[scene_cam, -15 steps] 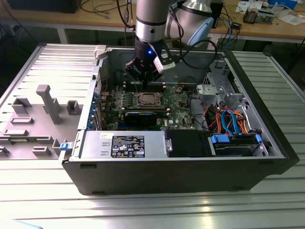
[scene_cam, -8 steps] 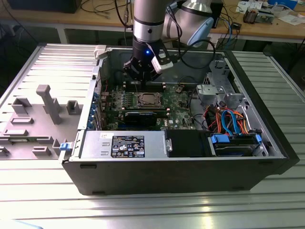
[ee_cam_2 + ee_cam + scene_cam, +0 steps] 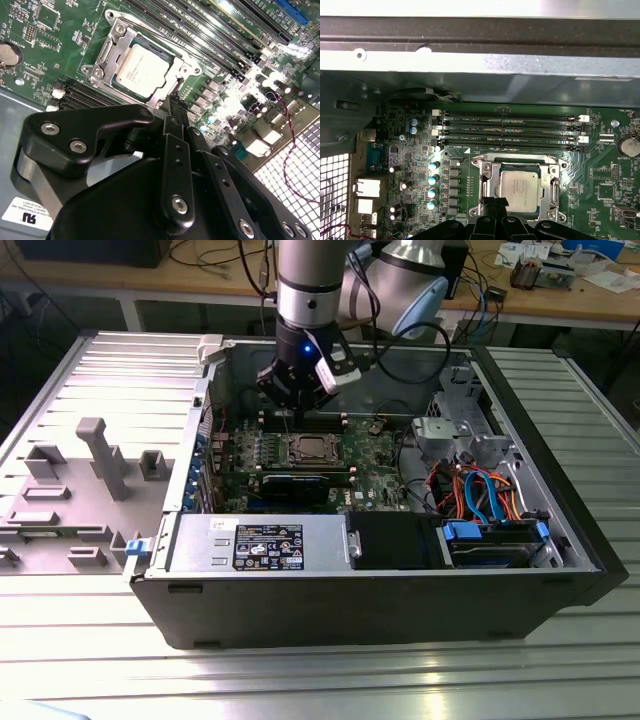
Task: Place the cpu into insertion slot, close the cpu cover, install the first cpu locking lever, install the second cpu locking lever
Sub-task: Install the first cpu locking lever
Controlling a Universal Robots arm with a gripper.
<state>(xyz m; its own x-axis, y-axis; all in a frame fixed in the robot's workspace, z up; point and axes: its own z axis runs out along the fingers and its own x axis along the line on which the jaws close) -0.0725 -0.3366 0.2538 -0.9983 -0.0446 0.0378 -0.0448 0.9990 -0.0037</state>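
My claw (image 3: 172, 102) hangs pinched narrow, holding nothing, just beside the socket; the cpu (image 3: 142, 70) sits seated under the closed cpu cover (image 3: 112, 47).

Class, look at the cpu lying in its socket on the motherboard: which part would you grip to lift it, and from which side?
Probably by two opposite edges, coming straight down from above. The cpu lies flat in the insertion slot, with the cpu cover framing its silvery top, so only the top faces out, and the edges look hard to reach while the cover is down. The tool is close beside the socket.
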